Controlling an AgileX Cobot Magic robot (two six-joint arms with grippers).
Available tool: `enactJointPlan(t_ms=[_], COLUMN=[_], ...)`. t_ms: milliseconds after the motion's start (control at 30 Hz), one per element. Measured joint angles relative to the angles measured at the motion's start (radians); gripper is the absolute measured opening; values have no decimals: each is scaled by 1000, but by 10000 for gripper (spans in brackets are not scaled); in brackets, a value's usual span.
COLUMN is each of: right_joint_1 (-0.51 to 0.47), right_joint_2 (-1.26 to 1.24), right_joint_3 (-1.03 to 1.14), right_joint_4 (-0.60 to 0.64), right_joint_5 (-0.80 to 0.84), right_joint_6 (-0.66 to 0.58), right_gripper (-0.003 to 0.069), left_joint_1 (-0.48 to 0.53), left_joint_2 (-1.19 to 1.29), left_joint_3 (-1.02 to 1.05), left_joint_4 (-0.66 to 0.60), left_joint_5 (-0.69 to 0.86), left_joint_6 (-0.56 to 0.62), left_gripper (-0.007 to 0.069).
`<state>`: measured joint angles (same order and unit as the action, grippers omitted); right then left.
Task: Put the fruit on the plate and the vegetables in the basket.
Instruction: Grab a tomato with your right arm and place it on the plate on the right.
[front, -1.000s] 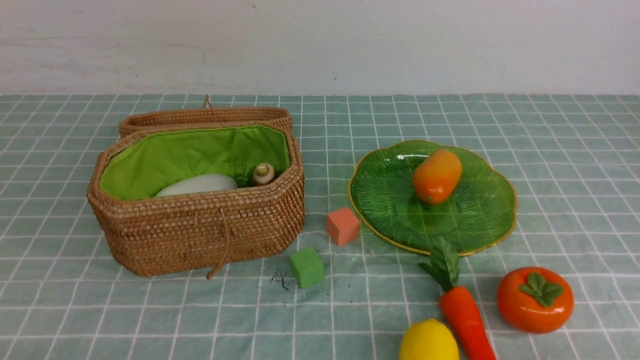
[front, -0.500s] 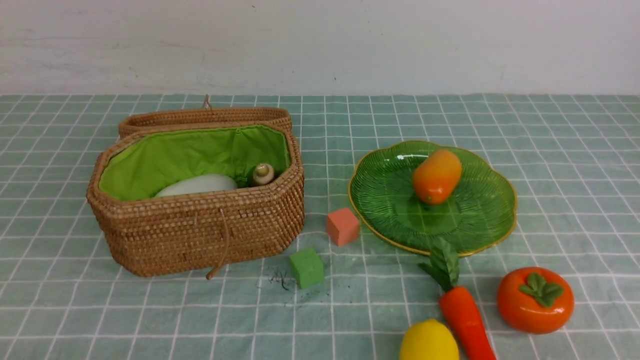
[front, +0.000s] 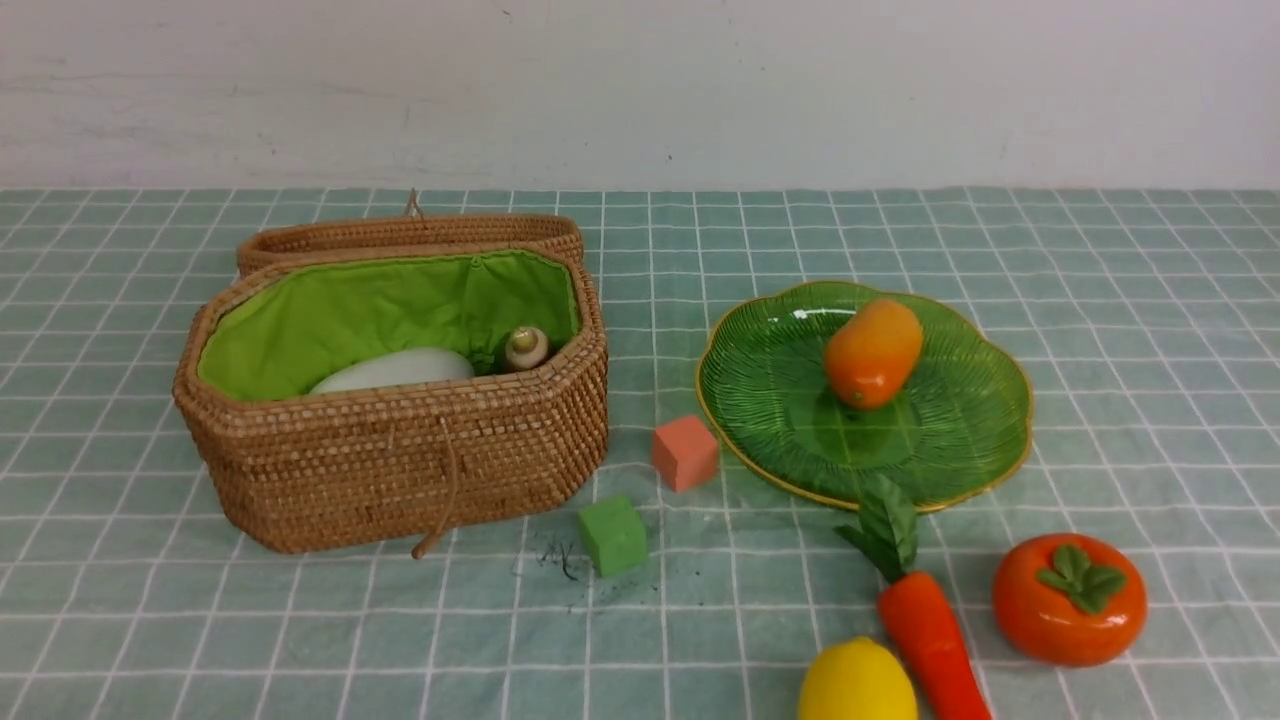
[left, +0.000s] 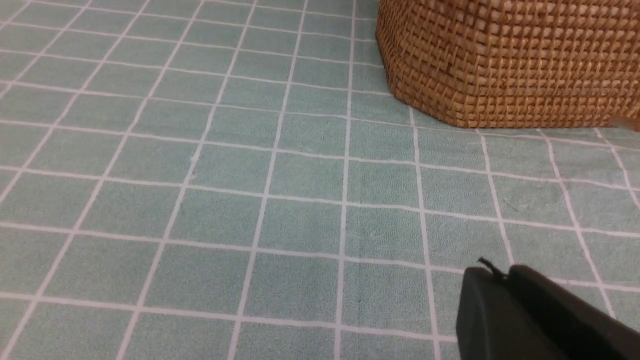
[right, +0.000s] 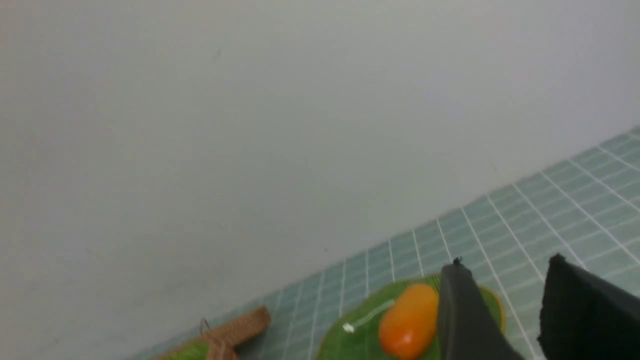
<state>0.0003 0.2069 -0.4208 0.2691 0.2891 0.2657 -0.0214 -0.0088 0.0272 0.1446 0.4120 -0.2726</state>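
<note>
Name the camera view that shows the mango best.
Front view: the mango lies whole and unobstructed on the plate. The right wrist view catches it only partly, behind the right gripper. The left wrist view shows none of it.

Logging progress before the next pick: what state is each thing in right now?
basket: lid open, folded back; radish inside.
plate: holds the mango.
lemon: on the cloth, not plated.
persimmon: on the cloth, not plated.
carrot: on the cloth, outside the basket.
left gripper: jaws shut, empty.
right gripper: jaws open, empty.
</note>
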Motion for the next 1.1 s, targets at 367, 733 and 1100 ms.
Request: enactJointPlan(t_ms=[367, 733, 1100], right_joint_1=[0, 0, 0], right_joint_2=[495, 926, 1240], right_joint_3=[-164, -177, -242], right_joint_4=[-200, 131, 249], right_joint_5=[310, 185, 40], right_joint_6=[-3, -55, -235], right_gripper=[241, 340, 580], left_joint_1=[0, 0, 0], left_joint_2=[0, 0, 0], left_joint_3=[0, 0, 0], left_joint_4=[0, 0, 0], left_joint_5=[0, 0, 0], left_joint_6=[0, 0, 0], left_gripper=[50, 61, 76])
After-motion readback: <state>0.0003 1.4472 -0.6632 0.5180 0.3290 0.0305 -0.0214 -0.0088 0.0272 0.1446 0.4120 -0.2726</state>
